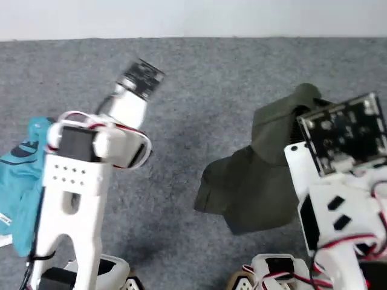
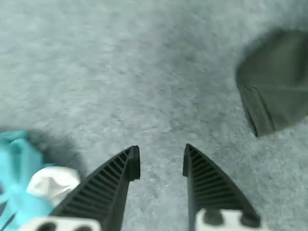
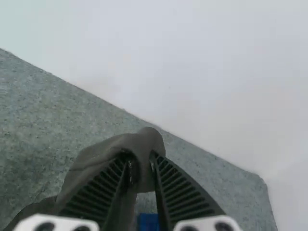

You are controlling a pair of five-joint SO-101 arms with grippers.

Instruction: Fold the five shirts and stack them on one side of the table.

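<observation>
A dark olive shirt [image 1: 260, 175] hangs crumpled at the right of the grey table, lifted by one edge. My right gripper [image 3: 140, 166] is shut on a fold of the olive shirt [image 3: 120, 149] and holds it above the table. A teal shirt [image 1: 24, 175] with dark print lies bunched at the table's left edge, partly hidden by the left arm. My left gripper [image 2: 161, 161] hovers open over bare carpet, between the teal shirt [image 2: 17, 168] and the olive shirt [image 2: 276, 82], touching neither.
The grey carpeted table top [image 1: 199, 103] spreads between the two shirts. A white wall [image 1: 193, 18] runs along the far edge. Both arm bases [image 1: 266, 272] stand at the near edge.
</observation>
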